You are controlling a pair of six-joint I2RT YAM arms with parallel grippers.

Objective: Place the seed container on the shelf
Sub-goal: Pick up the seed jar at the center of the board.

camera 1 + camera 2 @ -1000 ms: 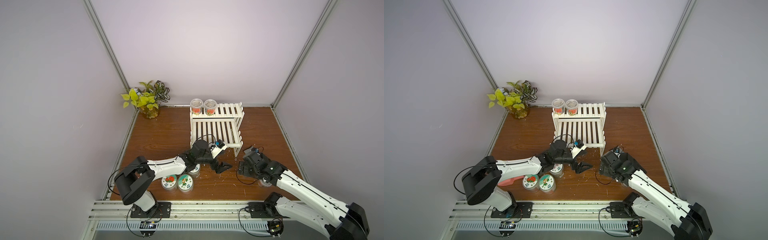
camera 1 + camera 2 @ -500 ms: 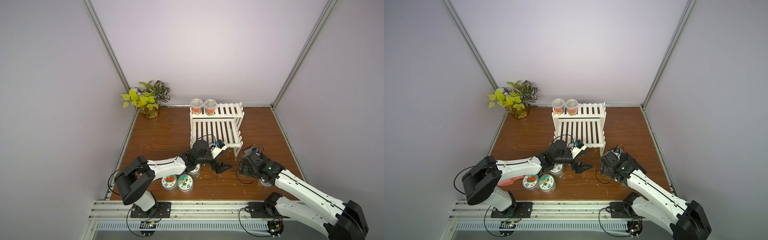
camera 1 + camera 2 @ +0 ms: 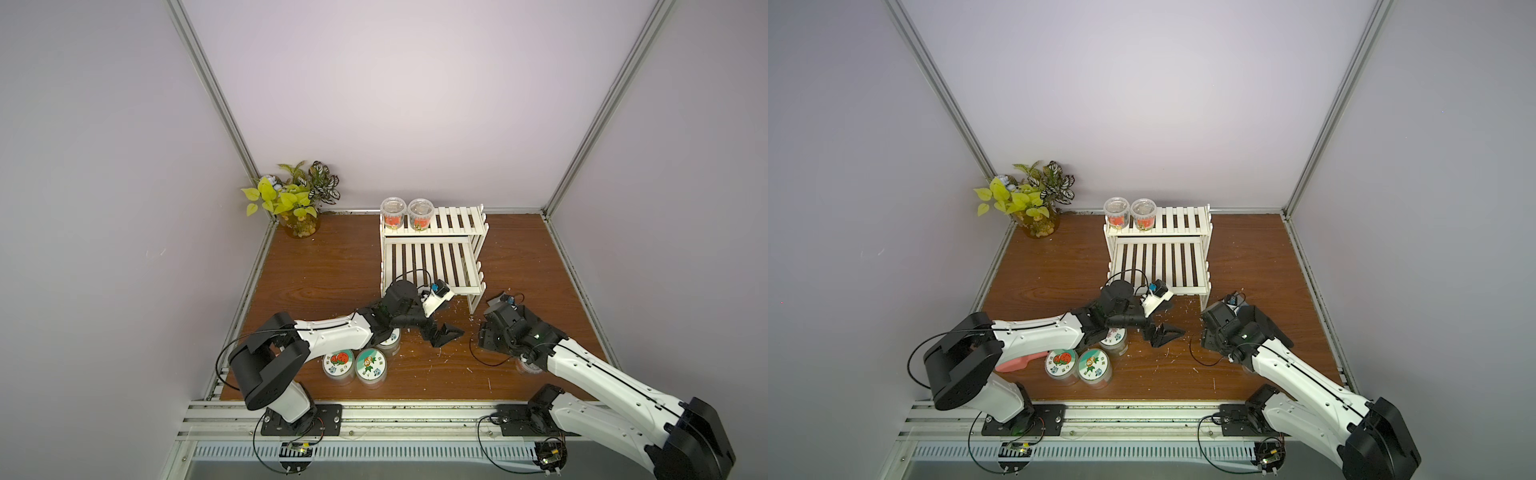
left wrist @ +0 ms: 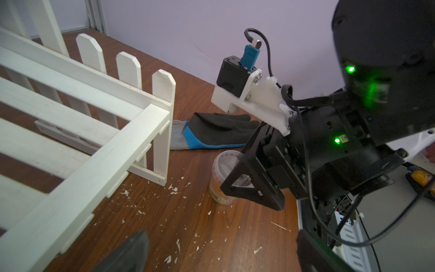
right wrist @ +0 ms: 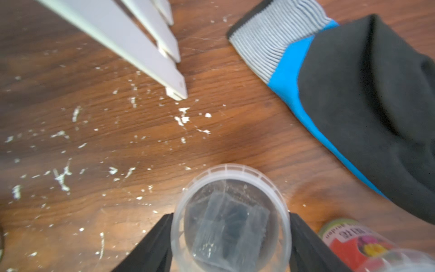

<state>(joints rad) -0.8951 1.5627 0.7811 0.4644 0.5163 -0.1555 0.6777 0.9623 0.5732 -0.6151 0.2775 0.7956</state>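
A clear seed container [image 5: 231, 219] with a see-through lid stands on the brown table, just off the front right leg of the white slatted shelf [image 3: 432, 253]. My right gripper [image 5: 231, 216] points down over it, and both black fingers press the sides of its lid. The left wrist view shows the same container [image 4: 222, 179] under one right finger [image 4: 254, 190]. In both top views the right wrist hides it. My left gripper [image 3: 442, 334] hangs open and empty a little to the left, in front of the shelf [image 3: 1158, 257].
Two clear containers [image 3: 393, 212] [image 3: 420, 212] stand on the shelf's upper tier at its left end. A black and blue glove [image 5: 364, 94] lies beside the held container, and a red-labelled pot [image 5: 353, 242] is close by. Three lidded pots [image 3: 370, 366] stand by the left arm. A plant [image 3: 295, 203] fills the back left corner.
My right gripper's fingers have closed in from wide open onto the seed container, and the wrist has shifted slightly. The left arm has not moved.
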